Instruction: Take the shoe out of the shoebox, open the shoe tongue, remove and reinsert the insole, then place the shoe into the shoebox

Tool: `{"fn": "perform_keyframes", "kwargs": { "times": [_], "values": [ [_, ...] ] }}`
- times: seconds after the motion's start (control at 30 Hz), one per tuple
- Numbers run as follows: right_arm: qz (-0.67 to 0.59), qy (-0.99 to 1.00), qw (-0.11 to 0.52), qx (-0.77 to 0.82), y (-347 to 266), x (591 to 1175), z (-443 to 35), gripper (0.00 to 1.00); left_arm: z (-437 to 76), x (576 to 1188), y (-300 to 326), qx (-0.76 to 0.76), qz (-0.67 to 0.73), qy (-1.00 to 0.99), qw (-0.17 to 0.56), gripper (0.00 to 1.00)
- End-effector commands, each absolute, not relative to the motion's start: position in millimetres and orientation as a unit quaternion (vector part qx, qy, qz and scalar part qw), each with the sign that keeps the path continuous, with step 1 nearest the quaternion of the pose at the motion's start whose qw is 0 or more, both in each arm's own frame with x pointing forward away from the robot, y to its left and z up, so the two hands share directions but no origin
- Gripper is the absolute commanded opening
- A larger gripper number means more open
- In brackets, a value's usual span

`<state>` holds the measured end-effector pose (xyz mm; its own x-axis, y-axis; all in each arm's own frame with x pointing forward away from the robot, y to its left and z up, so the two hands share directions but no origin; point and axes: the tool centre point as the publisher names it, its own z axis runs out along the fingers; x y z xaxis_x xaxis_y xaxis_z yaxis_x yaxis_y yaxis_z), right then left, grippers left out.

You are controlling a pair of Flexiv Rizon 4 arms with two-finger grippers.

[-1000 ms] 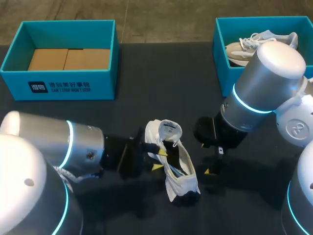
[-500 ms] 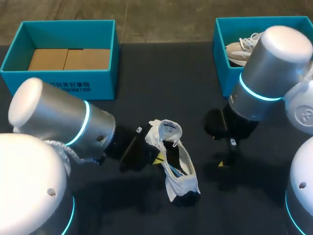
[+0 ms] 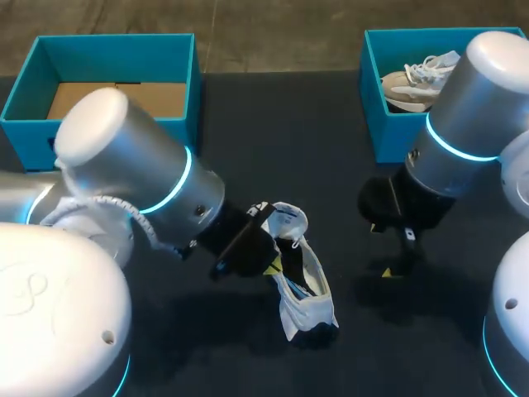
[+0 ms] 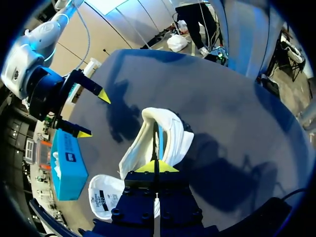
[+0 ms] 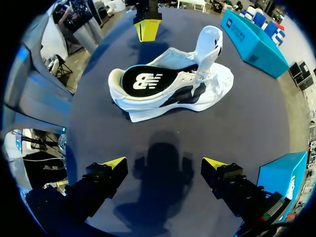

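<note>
A white shoe [image 3: 306, 285] with black side markings stands upright on the dark table, its tongue [image 3: 288, 219] lifted. In the right wrist view the shoe [image 5: 168, 84] shows a black insole [image 5: 145, 80] lying inside. My left gripper [image 3: 269, 266] is shut, tips together right by the shoe's side wall; whether they touch it I cannot tell. In its own view the left gripper [image 4: 155, 167] points at the shoe [image 4: 168, 133]. My right gripper [image 3: 388, 256] hangs open to the shoe's right, apart from it, seen as right gripper [image 5: 164, 162] with nothing between its fingers.
A teal box [image 3: 116, 141] at the back left holds brown cardboard. A second teal box [image 3: 372, 99] at the back right holds another pale shoe [image 3: 413, 83]. Dark bare table lies between the boxes and the shoe.
My left gripper's fingers closed beside the shoe, and the left arm's elbow swung up and over toward the middle. My right gripper drew away to the right. The shoe stayed put.
</note>
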<state>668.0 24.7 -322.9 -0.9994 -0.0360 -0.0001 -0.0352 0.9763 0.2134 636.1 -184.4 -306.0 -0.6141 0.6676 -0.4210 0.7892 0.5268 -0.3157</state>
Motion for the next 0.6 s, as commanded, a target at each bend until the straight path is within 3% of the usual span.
{"fn": "perform_keyframes", "kwargs": {
  "times": [0.03,0.6],
  "values": [
    [-0.107,-0.994,0.001,0.018,24,667,-323,1.0,-301,640,-188,0.462,-0.236,0.851,0.084,0.0],
    [-0.117,-0.992,0.014,0.042,-27,668,-314,1.0,-298,638,-213,0.599,-0.173,0.782,0.018,0.0]
  ]
}}
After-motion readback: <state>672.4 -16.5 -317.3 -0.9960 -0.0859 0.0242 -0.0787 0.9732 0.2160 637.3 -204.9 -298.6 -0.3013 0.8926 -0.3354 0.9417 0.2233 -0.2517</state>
